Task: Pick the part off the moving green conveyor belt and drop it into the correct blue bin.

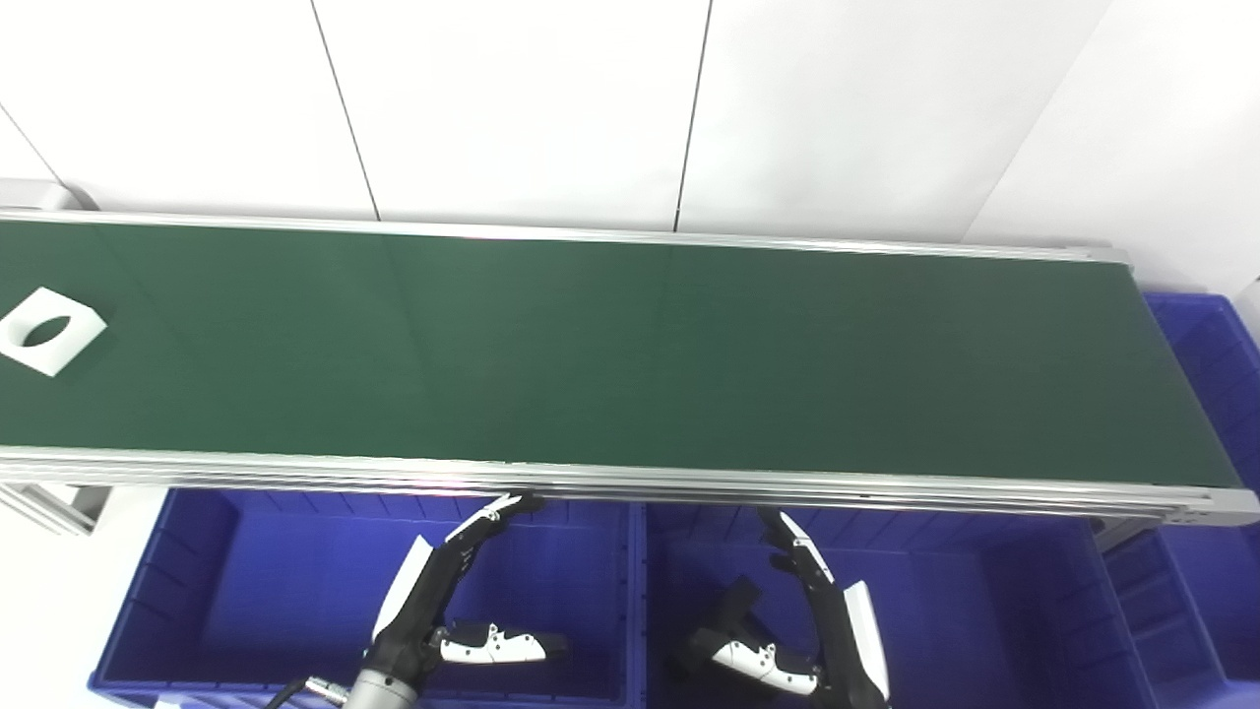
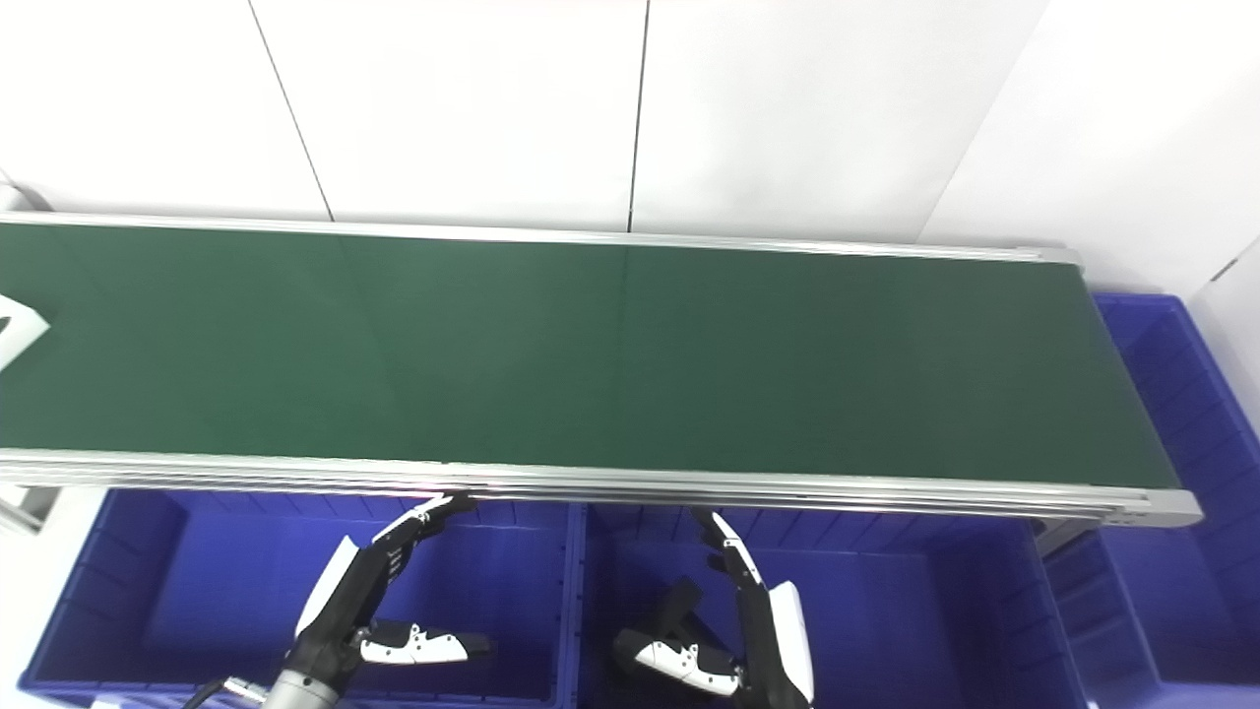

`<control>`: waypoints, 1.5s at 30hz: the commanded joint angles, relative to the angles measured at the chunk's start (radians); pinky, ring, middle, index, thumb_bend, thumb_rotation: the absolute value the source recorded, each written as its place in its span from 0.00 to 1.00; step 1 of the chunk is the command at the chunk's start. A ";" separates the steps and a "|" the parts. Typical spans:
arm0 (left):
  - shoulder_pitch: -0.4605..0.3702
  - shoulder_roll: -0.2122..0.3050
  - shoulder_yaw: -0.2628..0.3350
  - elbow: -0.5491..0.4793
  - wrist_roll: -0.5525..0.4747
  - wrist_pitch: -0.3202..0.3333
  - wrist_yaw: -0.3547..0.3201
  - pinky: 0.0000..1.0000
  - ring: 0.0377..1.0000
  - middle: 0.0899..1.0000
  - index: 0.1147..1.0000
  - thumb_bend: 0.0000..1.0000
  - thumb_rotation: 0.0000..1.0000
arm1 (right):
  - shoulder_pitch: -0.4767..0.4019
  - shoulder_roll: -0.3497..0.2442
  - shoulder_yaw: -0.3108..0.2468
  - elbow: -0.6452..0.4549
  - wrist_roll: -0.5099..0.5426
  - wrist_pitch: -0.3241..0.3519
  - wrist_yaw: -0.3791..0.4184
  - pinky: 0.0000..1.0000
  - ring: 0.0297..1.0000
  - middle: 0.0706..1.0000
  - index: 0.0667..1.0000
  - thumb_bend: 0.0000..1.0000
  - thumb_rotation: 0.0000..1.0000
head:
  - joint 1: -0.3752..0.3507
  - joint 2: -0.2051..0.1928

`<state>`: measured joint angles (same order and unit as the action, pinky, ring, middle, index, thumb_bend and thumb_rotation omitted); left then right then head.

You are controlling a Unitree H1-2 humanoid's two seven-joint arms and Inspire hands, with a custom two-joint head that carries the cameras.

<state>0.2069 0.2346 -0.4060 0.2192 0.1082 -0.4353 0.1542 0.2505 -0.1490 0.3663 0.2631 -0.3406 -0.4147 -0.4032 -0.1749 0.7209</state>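
A flat white square part [image 1: 49,330] with an oval hole lies at the far left end of the green conveyor belt [image 1: 610,354]; in the right eye view only its corner [image 2: 18,330] shows at the picture's edge. Both hands hang below the belt's near rail, over the blue bins. My left hand [image 1: 448,601] is open over the left bin [image 1: 226,591], fingers stretched toward the rail and thumb out to the right. Over the middle bin [image 1: 965,611] my right hand [image 1: 797,615] is open too, with nothing in it.
A third blue bin [image 1: 1206,394] stands past the belt's right end. The belt's aluminium near rail [image 1: 630,483] runs just above both hands' fingertips. A white panelled wall rises behind the belt.
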 commanded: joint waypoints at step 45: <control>0.054 0.019 0.006 -0.123 0.043 -0.035 0.013 0.88 0.88 0.88 0.74 0.87 0.13 | 0.083 0.026 -0.076 -0.160 0.018 -0.053 0.103 0.78 0.86 0.88 0.86 0.88 0.37 | 0.154 0.023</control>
<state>0.2579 0.2619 -0.3955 0.1205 0.1424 -0.4361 0.1536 0.3273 -0.1199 0.2958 0.1349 -0.3363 -0.4148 -0.3133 -0.0322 0.7455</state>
